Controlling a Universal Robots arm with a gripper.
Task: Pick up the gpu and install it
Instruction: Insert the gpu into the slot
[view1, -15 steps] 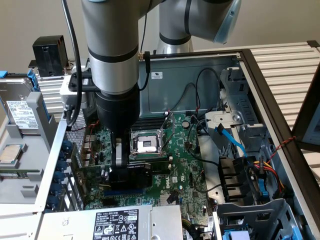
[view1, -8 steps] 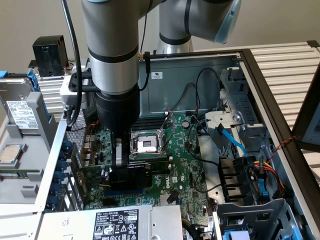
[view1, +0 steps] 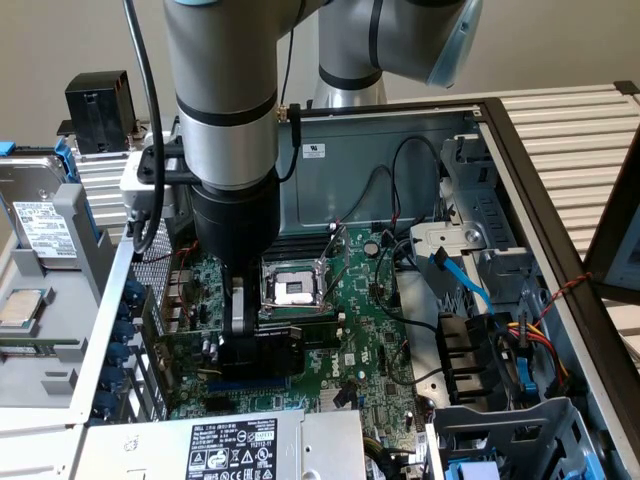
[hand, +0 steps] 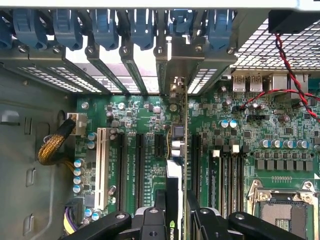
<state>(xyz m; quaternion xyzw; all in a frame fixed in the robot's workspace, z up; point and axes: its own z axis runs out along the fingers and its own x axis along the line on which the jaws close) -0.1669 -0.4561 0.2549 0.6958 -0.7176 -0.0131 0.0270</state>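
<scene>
The gpu (view1: 264, 353) is a short card with a black shroud. It stands on edge low over the green motherboard (view1: 375, 335), inside the open computer case, toward the exterior view's left. My gripper (view1: 243, 332) comes straight down and is shut on the card's top edge. In the wrist view the gpu (hand: 174, 172) appears edge-on between my two black fingers (hand: 150, 222), with my gripper (hand: 175, 225) shut on it. The card lines up along a blue expansion slot (hand: 194, 165). Its silver bracket (hand: 172, 62) sits by the rear slot openings. Whether the card is seated in the slot I cannot tell.
A CPU socket (view1: 292, 288) lies just beyond the card. Blue slot latches (hand: 105, 25) line the case's rear wall. Red and black wires (hand: 290, 65) cross near the rear ports. A labelled power supply (view1: 240, 445) sits in front, and drive bays with cables (view1: 500, 350) are at the exterior view's right.
</scene>
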